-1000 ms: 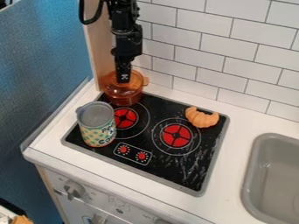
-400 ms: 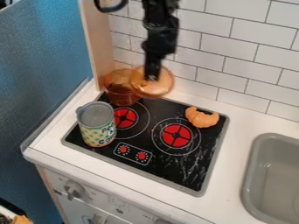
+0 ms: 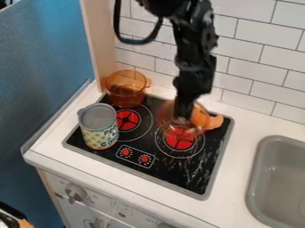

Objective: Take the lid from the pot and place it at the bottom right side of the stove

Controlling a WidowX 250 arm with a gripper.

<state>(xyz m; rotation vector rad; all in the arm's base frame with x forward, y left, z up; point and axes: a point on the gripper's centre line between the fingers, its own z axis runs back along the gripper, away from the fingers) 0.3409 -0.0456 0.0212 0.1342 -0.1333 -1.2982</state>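
Observation:
My gripper (image 3: 182,112) hangs over the right burner, shut on the lid. Held at its top, the see-through orange lid (image 3: 169,119) is above the upper part of the right burner and overlaps the croissant in view. The amber pot (image 3: 125,90) stands uncovered at the stove's back left corner. The black stove top (image 3: 199,174) has a bare lower right part, in front of the right burner.
A can (image 3: 99,132) stands at the stove's left side. A toy croissant (image 3: 215,121) lies at the back right, partly behind the lid. The grey sink (image 3: 276,178) is at the right, and the tiled wall (image 3: 256,67) rises behind.
The lid was on the pot, then rose off it in my gripper. Both have moved right and toward the front, over the right burner. The pot has stayed where it was.

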